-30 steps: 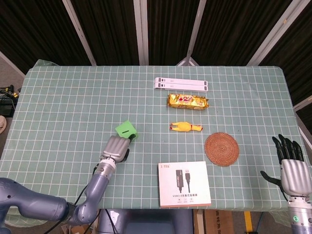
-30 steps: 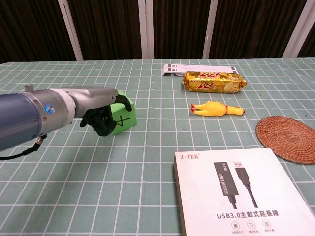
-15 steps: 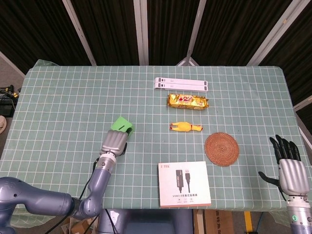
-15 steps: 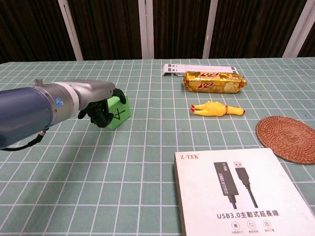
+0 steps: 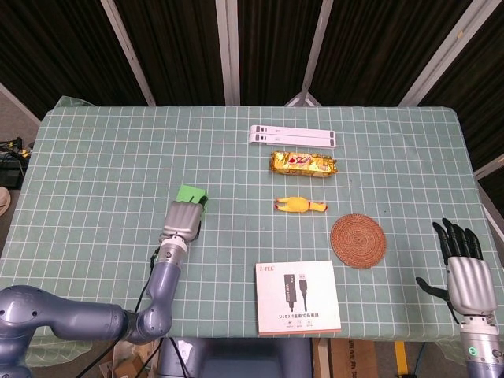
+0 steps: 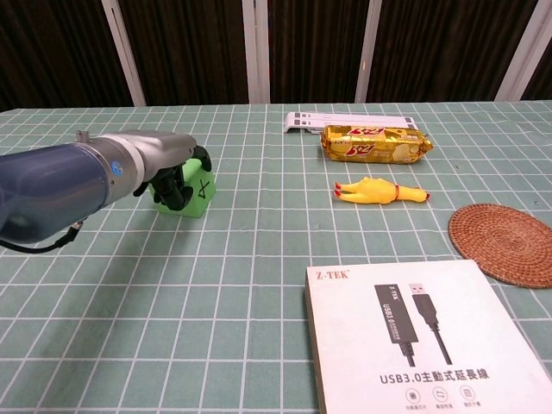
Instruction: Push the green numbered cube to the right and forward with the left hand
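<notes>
The green cube [image 6: 197,188] sits on the left half of the table [image 5: 94,157], well left of the rubber chicken [image 6: 379,190], with the left hand [image 6: 172,183] pressed against its near-left side, fingers curled onto it. It looks light and stiff, likely to slide or twist, so push low on a flat face. The right hand [image 5: 466,272] idles spread apart, holding nothing

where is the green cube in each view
Head view: green cube left of centre, at the fingertips of the left hand.
Chest view: the cube sits upper left, partly behind the hand.
Shared landmark: the rubber chicken, to its right in both.
</notes>
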You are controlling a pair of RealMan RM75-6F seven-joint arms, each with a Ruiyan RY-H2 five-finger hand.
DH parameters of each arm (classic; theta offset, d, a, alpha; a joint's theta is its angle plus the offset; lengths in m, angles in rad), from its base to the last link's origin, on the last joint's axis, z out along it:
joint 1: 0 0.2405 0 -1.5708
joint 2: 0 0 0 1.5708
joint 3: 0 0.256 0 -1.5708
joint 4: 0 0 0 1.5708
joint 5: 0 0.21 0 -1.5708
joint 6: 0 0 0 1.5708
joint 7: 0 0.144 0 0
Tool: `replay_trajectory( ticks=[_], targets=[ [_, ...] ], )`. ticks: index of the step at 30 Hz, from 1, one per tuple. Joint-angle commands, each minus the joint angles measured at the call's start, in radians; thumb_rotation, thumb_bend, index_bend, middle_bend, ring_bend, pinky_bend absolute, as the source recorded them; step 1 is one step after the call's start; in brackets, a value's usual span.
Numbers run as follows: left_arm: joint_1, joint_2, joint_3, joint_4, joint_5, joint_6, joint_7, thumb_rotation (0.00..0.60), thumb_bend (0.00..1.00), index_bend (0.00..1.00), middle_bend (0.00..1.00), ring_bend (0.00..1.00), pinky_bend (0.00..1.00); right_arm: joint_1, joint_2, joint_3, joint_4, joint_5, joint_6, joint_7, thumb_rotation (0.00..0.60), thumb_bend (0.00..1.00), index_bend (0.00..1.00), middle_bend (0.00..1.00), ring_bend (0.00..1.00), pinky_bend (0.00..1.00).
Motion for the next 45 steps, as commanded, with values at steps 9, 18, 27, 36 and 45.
replay_trajectory(
  ticks=[9,18,27,36,45],
  targets=[
    [0.007,0.018,-0.013,-0.061,0.06,0.01,-0.012,0.6,0.74,0.18,0.74,0.58,0.69,0.001,-0.001,-0.001,-0.001,-0.001,-0.001,-0.001,0.6,0.07,0.05,0.0,0.0,0.0],
    [0.042,0.131,-0.038,-0.383,0.159,0.201,0.011,0.6,0.63,0.17,0.61,0.53,0.71,0.0,0.002,-0.008,-0.013,-0.007,-0.002,-0.01,0.6,0.07,0.05,0.0,0.0,0.0],
    [0.323,0.476,0.287,-0.713,0.588,0.418,-0.151,0.6,0.41,0.17,0.22,0.11,0.33,-0.002,-0.001,-0.002,-0.007,-0.001,0.007,-0.017,0.6,0.07,0.05,0.0,0.0,0.0],
    [0.718,0.59,0.502,-0.247,0.962,0.58,-0.785,0.6,0.37,0.17,0.13,0.01,0.15,0.006,-0.005,-0.006,0.026,-0.037,0.015,-0.006,0.6,0.07,0.05,0.0,0.0,0.0],
    [0.795,0.565,0.45,-0.139,1.026,0.545,-0.852,0.6,0.34,0.16,0.11,0.0,0.12,0.014,-0.012,-0.007,0.04,-0.044,0.007,-0.007,0.6,0.07,0.05,0.0,0.0,0.0]
  ],
)
